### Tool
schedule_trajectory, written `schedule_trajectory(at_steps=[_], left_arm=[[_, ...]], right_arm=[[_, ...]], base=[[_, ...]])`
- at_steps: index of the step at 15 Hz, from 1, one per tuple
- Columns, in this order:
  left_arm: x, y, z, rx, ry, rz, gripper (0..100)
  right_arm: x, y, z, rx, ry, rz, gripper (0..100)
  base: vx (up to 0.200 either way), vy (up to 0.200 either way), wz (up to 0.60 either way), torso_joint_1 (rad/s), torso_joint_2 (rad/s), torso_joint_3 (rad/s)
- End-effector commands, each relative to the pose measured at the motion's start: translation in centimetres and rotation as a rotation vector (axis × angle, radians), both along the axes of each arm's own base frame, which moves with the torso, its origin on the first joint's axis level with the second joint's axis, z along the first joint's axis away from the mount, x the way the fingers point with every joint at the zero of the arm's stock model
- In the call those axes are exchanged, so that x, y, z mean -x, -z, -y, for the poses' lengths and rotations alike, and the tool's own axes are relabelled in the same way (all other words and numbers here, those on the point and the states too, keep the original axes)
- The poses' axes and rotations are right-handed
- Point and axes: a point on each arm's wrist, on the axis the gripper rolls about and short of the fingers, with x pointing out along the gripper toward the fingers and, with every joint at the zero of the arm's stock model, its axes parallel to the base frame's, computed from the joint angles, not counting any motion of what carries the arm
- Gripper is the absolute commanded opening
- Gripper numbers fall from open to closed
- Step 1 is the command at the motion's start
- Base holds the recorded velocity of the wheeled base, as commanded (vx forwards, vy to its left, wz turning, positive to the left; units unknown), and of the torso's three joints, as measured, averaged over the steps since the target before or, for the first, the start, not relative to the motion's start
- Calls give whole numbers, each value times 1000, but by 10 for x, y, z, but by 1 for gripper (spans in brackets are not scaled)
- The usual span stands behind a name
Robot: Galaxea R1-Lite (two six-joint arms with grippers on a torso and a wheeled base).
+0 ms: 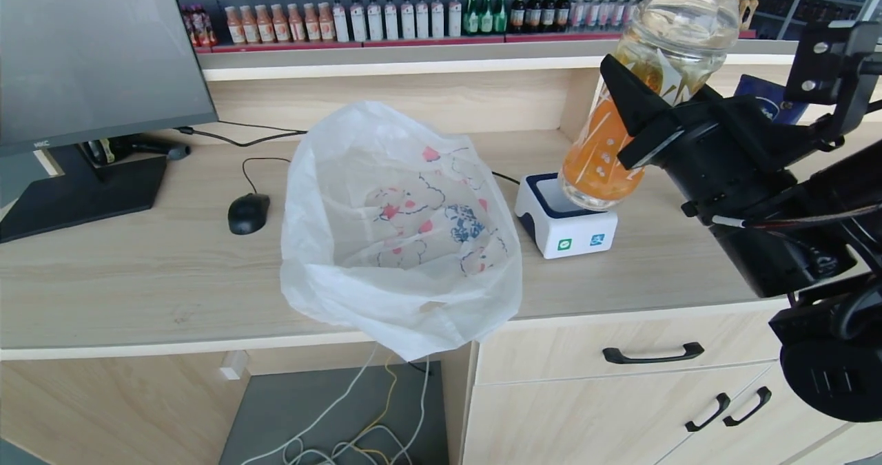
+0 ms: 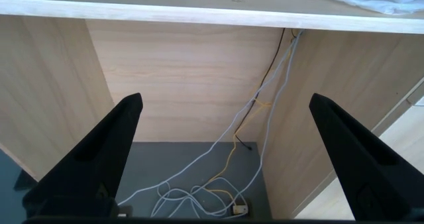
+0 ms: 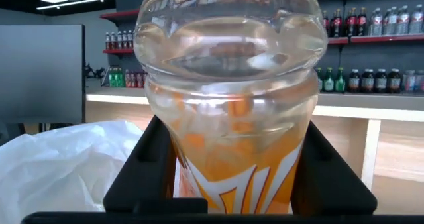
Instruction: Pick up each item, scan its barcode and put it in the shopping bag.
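In the head view, the right hand (image 1: 644, 110) grips a clear plastic bottle (image 1: 654, 58) partly filled with orange drink, tilted just above the white scanner (image 1: 572, 234) on the wooden counter (image 1: 138, 279), beside the thin, crinkled shopping bag (image 1: 400, 244), which gapes open. In the left wrist view, the left hand (image 2: 225, 111) hangs below the counter, fingers spread wide. In the right wrist view, black fingers (image 3: 146, 171) squeeze the ribbed bottle (image 3: 232, 118).

Bottle (image 1: 672, 34): cap beyond top edge.
Scanner (image 1: 575, 234): window partly hidden by Bottle.
Monitor (image 1: 89, 45): cropped top and left.
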Motion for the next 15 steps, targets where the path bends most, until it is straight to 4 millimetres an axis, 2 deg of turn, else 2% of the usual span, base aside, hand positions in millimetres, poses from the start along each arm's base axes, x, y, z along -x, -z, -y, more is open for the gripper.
schedule_trajectory(at_steps=[1,10,15], left_arm=[[0,0,0,0,-1,0,100],[0,0,0,-1,1,0,100],[0,0,0,-1,-1,0,100]], right_arm=[[1,0,0,2,-4,0,0],[4,-2,1,-1,-6,7,0],[3,-2,0,-2,-7,5,0]], base=[[0,200,0,22,12,-2],[0,200,0,1,3,1],[0,0,0,0,0,0]])
